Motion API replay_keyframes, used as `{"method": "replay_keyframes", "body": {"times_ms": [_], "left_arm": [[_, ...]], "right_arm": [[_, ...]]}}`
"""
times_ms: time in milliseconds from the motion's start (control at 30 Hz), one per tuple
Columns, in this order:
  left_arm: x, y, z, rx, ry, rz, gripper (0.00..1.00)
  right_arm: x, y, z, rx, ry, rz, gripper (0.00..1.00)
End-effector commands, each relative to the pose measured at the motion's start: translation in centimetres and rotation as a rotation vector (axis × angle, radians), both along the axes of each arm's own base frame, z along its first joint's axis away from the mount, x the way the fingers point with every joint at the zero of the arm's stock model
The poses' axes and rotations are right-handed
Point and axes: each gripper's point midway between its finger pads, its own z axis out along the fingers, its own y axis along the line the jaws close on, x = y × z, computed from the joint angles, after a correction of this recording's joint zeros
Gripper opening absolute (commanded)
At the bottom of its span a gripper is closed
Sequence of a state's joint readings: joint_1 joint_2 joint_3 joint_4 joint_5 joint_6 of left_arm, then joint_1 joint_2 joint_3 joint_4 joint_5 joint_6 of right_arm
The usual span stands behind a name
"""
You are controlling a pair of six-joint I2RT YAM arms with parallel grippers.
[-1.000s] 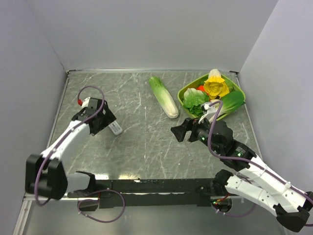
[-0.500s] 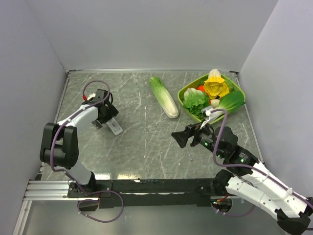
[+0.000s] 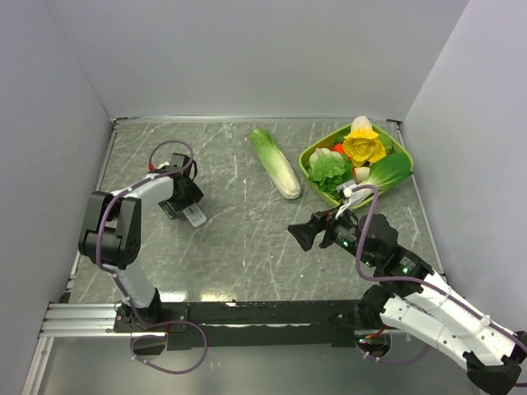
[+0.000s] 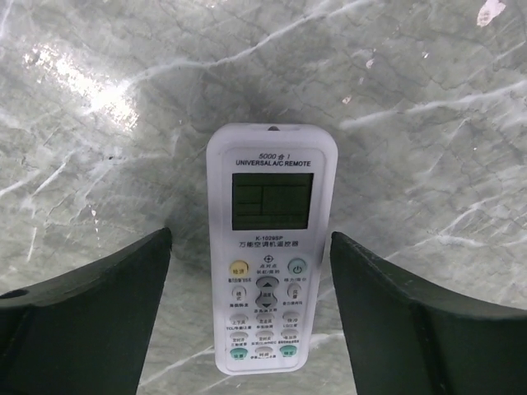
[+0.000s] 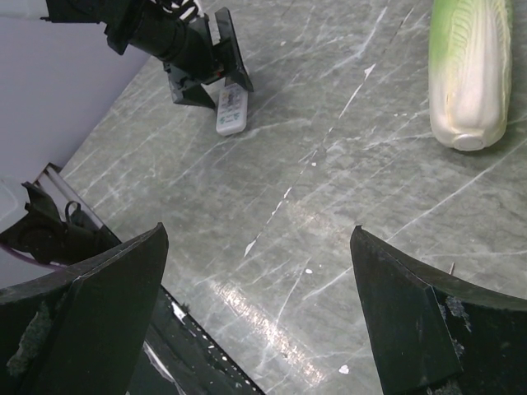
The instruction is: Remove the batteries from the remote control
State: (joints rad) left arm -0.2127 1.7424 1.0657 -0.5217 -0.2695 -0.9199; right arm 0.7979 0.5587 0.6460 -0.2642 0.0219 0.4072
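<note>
Left wrist: left gripper spread wide astride the remote control.

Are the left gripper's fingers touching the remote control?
Apart. Left wrist view shows bare table on both sides of the remote control, between it and the fingers.

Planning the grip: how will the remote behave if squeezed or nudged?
The remote control looks a rigid plastic slab, so probably stiff. Lying flat, face up, it should slide rather than roll. Its smooth rounded sides may slip.
</note>
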Motion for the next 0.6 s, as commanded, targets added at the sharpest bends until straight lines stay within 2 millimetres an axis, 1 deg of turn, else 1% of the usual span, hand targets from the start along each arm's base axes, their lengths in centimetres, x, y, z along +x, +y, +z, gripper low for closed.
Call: {"method": "replay_keyframes", "body": {"times_ms": [0,67,100,133,167,200,233,267,300,333,367,400,433,467,500,533,567], "left_arm": [[0.7,-0.8,-0.4,-0.011,-0.004,-0.027,0.81],[0.2,-1.2,-0.8,-0.023,0.008,-0.044,0.74],[0.2,-1.5,-0.5,-0.041,-0.001,-0.055,0.70],[0.2,-1.9,-0.4,-0.059,-0.013,-0.072,0.62],[-0.3,-2.8,-0.4,-0.106,-0.009,-0.099,0.58],[-0.2,-3.3,0.3,-0.134,-0.033,-0.121,0.55],[0.0,-3.9,0.8,-0.159,-0.059,-0.154,0.46],[-0.7,-5.1,1.0,-0.222,-0.053,-0.196,0.41],[-0.6,-5.6,2.1,-0.252,-0.088,-0.222,0.37],[-0.8,-6.4,2.7,-0.287,-0.108,-0.269,0.30],[-0.9,-7.0,3.2,-0.320,-0.128,-0.291,0.27],[-1.2,-8.4,4.8,-0.393,-0.164,-0.342,0.25],[-1.4,-9.2,5.7,-0.429,-0.188,-0.394,0.20],[-1.4,-10.1,6.6,-0.471,-0.234,-0.443,0.19],[-2.5,-12.0,8.6,-0.584,-0.266,-0.537,0.18],[-3.0,-12.9,9.8,-0.636,-0.298,-0.595,0.17],[-4.1,-13.9,10.4,-0.706,-0.315,-0.655,0.16]], "right_arm": [[-0.4,0.6,1.2,0.055,-0.022,0.035,0.99],[-0.4,0.6,1.0,0.054,-0.014,0.034,0.99],[-0.4,0.6,1.1,0.056,-0.016,0.036,0.99],[-0.5,0.6,1.2,0.061,-0.022,0.039,0.99],[-0.5,0.6,1.1,0.062,-0.025,0.040,0.99],[-0.5,0.7,1.3,0.072,-0.037,0.042,0.99],[-0.5,0.7,1.4,0.078,-0.044,0.043,0.99],[-0.5,0.7,1.2,0.084,-0.053,0.045,0.98],[-0.4,0.9,2.1,0.113,-0.087,0.049,0.97],[-0.2,1.1,2.3,0.127,-0.105,0.051,0.96],[-0.1,1.2,2.0,0.133,-0.117,0.050,0.95],[0.2,1.4,3.3,0.175,-0.173,0.051,0.95],[0.4,1.6,3.5,0.182,-0.189,0.053,0.95],[0.7,1.8,3.5,0.188,-0.202,0.050,0.95],[1.0,1.9,3.8,0.201,-0.207,0.038,0.95],[1.5,2.2,4.0,0.200,-0.210,0.032,0.95],[1.6,2.6,4.6,0.207,-0.214,0.044,0.95]]}}
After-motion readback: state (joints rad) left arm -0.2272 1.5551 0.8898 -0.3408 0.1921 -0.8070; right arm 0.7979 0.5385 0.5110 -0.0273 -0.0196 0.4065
